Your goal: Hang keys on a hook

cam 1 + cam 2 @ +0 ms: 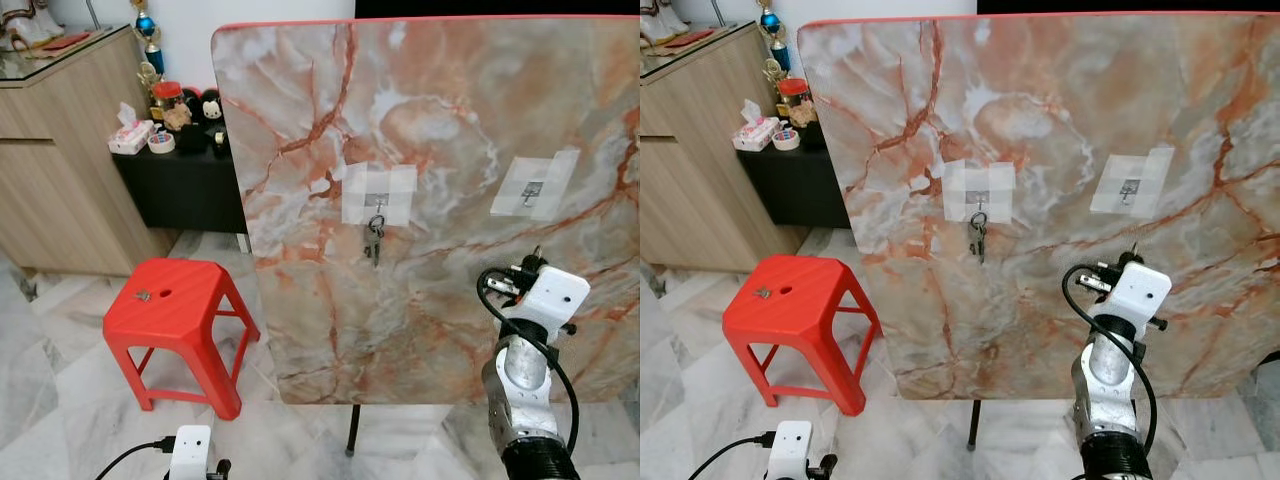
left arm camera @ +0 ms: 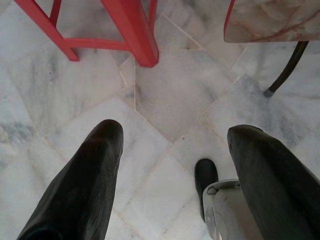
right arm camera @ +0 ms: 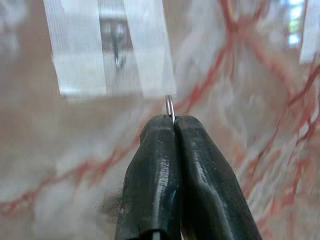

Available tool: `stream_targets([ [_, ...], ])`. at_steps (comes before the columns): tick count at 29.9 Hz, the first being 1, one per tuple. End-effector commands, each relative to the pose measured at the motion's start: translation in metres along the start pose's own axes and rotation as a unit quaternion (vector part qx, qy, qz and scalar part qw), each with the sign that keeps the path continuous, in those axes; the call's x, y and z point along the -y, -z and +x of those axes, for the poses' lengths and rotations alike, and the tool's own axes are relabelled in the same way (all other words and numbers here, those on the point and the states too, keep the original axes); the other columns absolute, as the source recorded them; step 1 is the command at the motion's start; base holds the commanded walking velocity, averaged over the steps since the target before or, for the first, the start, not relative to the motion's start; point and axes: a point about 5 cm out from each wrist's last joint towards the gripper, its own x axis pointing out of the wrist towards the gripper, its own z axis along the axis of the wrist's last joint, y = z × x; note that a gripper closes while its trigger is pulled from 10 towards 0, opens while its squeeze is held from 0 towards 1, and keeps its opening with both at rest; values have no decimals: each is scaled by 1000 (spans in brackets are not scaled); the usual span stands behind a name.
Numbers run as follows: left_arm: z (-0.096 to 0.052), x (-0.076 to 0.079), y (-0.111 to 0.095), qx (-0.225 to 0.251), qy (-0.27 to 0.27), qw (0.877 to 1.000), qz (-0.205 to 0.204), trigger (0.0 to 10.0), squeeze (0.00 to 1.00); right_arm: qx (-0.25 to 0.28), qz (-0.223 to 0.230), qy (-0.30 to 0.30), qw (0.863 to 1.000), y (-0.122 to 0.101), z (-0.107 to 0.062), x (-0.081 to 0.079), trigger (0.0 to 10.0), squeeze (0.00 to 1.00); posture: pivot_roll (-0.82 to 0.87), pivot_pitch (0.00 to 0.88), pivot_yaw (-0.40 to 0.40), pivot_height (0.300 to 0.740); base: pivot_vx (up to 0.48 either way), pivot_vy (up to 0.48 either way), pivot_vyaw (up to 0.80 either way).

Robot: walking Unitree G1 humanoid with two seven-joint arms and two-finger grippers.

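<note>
An upright marble board [image 1: 440, 120] carries two small metal hooks under clear tape. A bunch of keys [image 1: 375, 240] hangs from the left hook [image 1: 378, 207]. The right hook [image 1: 533, 190] is bare. My right gripper [image 1: 536, 256] is raised just below and in front of that hook, close to the board. In the right wrist view its fingers [image 3: 165, 150] are shut on a thin metal key ring [image 3: 170, 106], whose loop pokes out of the tips below the taped hook [image 3: 117, 50]. My left gripper [image 2: 175, 134] hangs low over the floor, open and empty.
A red plastic stool [image 1: 170, 305] with a small metal item [image 1: 143, 295] on its seat stands left of the board. A wooden cabinet [image 1: 60, 160] and a black shelf [image 1: 180, 180] with knick-knacks lie further left. One board leg [image 1: 352, 430] stands on the marble floor.
</note>
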Motion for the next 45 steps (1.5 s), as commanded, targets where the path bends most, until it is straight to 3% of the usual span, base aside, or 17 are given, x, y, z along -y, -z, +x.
stream_targets([
  [1,0,-1,3,-10,-2,1000,0,10000,0,27,-8,-13,1000,-12,6,-6,10000,0,-47,0,18,740,0,0,0],
  [14,0,1,2,-10,-1,1000,3,10000,0,69,-33,-3,997,-35,29,-14,10000,0,-48,0,21,740,0,0,0],
  [22,0,1,1,-9,-2,1000,1,10000,0,52,-105,-13,993,-38,43,-22,10000,0,-42,0,20,740,0,0,0],
  [26,0,1,2,-9,-2,1000,1,10000,0,63,-128,-20,990,-40,44,-24,10000,0,-42,0,20,740,0,0,0],
  [45,0,2,3,-12,-2,1000,1,10000,0,40,-148,-43,987,-30,42,-30,10000,0,-43,0,16,740,0,0,0],
])
